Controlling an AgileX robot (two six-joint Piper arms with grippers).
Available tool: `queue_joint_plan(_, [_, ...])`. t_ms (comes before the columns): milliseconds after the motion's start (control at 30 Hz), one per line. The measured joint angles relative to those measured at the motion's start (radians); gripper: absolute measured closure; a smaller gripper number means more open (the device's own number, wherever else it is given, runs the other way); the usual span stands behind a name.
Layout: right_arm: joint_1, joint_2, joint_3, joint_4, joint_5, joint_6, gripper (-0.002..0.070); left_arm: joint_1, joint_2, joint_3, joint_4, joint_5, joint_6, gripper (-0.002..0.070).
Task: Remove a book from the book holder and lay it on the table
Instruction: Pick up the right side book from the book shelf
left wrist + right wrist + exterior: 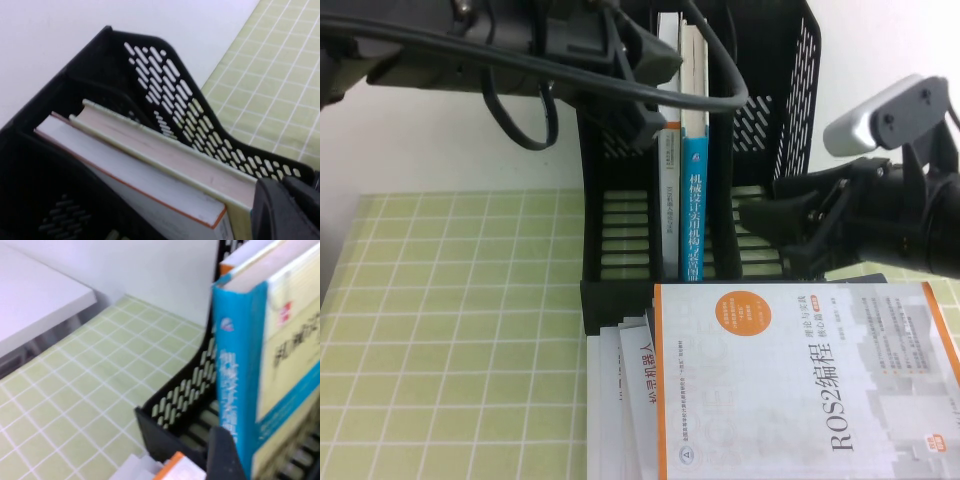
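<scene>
Standing upright in the holder [620, 240], the book [692, 205] remained unremoved. The left gripper [645, 110] hovered above the holder, the right gripper [760, 215] beside it; jaws state: cannot tell.

The book [693, 205], thick with a bright blue spine lettered in white and a pale yellow cover, stands upright in the middle compartment of the tall black slotted book holder [620, 230]. The right gripper [760, 218] is just beside its spine; the left gripper [650, 125] hovers over its top edge. The holder rests on the green gridded surface [450, 340].
</scene>
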Motion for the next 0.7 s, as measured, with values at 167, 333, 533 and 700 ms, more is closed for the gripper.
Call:
queue_joint_plan(167, [0.013, 0.059, -0.024, 0.047, 0.043, -0.086, 0.0277, 0.0, 0.016, 0.0, 0.06, 0.004, -0.06, 0.0678])
queue_joint_plan(333, [0.037, 0.172, -0.111, 0.055, 0.041, -0.097, 0.0277, 0.0, 0.029, 0.0, 0.063, -0.008, -0.071, 0.0678])
queue_joint_plan(533, [0.05, 0.28, -0.201, 0.057, -0.001, -0.067, 0.0277, 0.0, 0.031, 0.0, 0.067, -0.014, -0.071, 0.0678])
queue_joint_plan(700, [0.057, 0.318, -0.234, 0.058, -0.041, -0.05, 0.0276, 0.0, 0.031, 0.0, 0.067, -0.014, -0.073, 0.0678])
